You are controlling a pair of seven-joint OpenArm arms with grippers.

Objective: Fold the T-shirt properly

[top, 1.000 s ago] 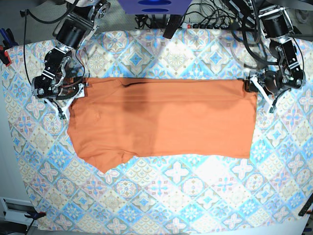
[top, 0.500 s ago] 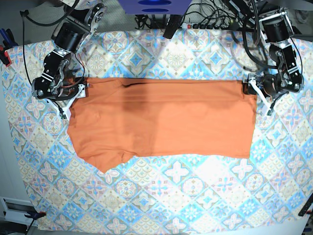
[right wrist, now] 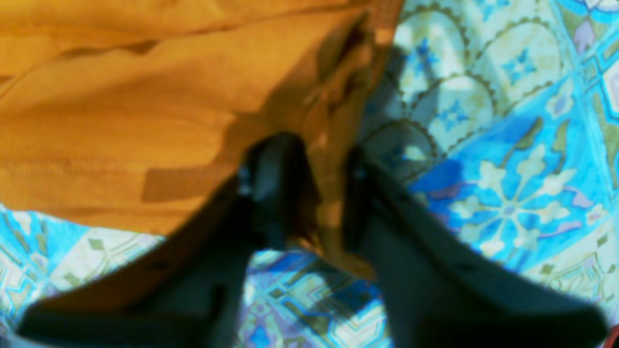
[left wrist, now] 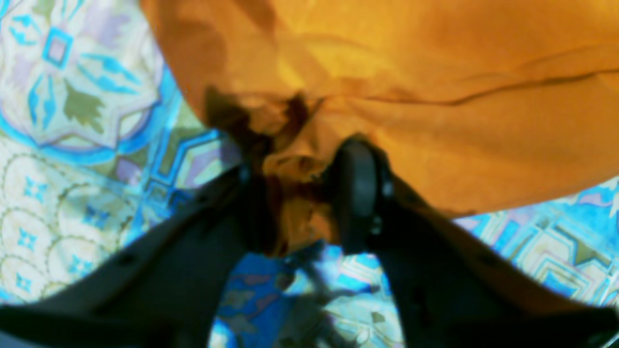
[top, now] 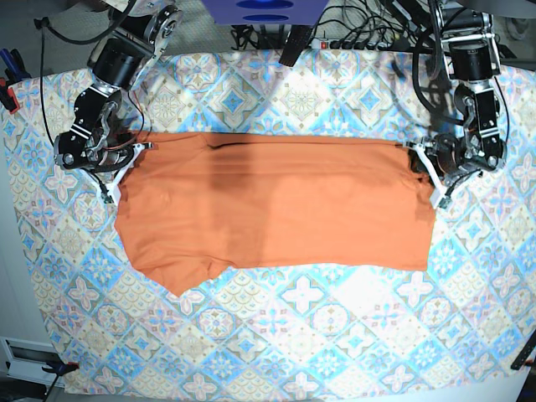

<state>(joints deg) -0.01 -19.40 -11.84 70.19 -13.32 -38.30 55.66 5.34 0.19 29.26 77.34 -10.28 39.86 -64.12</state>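
The orange T-shirt (top: 276,201) lies folded into a wide band across the patterned tablecloth (top: 318,335), with one sleeve sticking out at its lower left. My left gripper (top: 425,173) sits at the shirt's upper right corner. In the left wrist view the left gripper (left wrist: 302,193) is closing on a bunched fold of the shirt (left wrist: 459,72). My right gripper (top: 126,161) is at the upper left corner. In the right wrist view the right gripper (right wrist: 314,193) is closing on the shirt's edge (right wrist: 121,96) with both black fingers.
Cables and a power strip (top: 360,38) run along the table's back edge beside a blue device (top: 264,10). A red clamp (top: 8,94) sits at the left edge. The tablecloth's front edge (top: 293,395) is near the bottom of the base view.
Both grippers are closing onto the shirt's two upper corners. The left gripper shifted slightly inward and the cloth at that corner has puckered.
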